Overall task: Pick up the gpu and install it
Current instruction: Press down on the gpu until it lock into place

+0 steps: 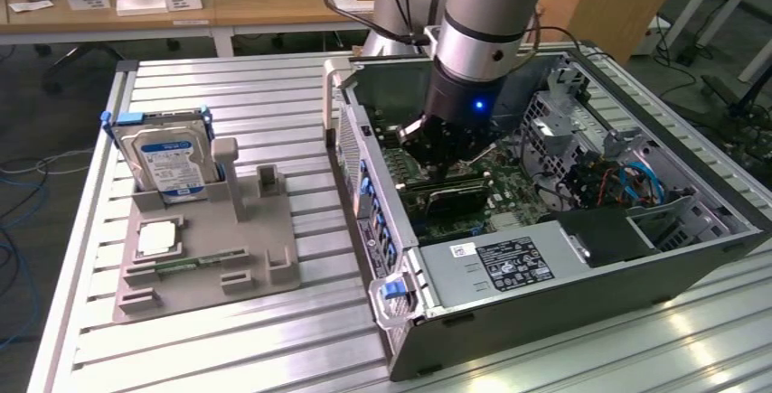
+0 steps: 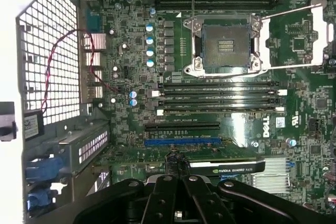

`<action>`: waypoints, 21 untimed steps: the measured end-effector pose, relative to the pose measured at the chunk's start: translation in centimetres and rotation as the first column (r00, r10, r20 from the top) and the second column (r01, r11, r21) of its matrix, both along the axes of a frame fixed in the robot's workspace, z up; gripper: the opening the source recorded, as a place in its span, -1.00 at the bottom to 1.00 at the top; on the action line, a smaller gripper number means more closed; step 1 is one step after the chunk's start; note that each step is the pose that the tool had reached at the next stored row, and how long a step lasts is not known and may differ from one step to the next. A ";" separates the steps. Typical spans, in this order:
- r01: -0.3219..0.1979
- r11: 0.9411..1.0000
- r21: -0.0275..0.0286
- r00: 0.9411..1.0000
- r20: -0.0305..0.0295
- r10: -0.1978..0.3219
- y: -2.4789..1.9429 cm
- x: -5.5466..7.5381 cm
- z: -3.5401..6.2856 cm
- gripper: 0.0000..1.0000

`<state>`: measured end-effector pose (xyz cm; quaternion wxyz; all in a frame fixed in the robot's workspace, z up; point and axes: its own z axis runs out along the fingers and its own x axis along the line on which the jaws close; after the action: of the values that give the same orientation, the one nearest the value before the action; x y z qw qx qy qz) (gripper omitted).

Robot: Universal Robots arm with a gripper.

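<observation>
Dark, thin gpu (image 2: 223, 167) w/ Nvidia Quadro label stands edge-on over motherboard slots inside open PC case.

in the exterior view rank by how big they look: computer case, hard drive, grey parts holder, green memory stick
1. computer case
2. grey parts holder
3. hard drive
4. green memory stick, by far the smallest.

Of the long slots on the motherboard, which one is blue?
The blue slot, the one nearest the gpu under the claw. The other long slots are black.
</observation>
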<state>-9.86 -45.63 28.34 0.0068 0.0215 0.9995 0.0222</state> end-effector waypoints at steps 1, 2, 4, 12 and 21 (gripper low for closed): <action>0.000 1.000 0.000 1.000 -0.001 0.000 -0.04 0.0 -0.15 -0.79; 0.000 1.000 0.000 1.000 -0.002 0.000 -0.05 0.0 -0.31 -0.79; 0.000 1.000 0.000 1.000 -0.003 0.000 -0.05 0.0 -0.67 -0.79; 0.000 1.000 -0.001 1.000 -0.017 0.000 -0.06 0.0 -2.07 -0.79; 0.000 1.000 0.002 1.000 -0.022 0.000 -0.04 0.1 -1.54 -0.79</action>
<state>-9.72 -45.67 26.80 -0.0041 0.0218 0.9995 0.0229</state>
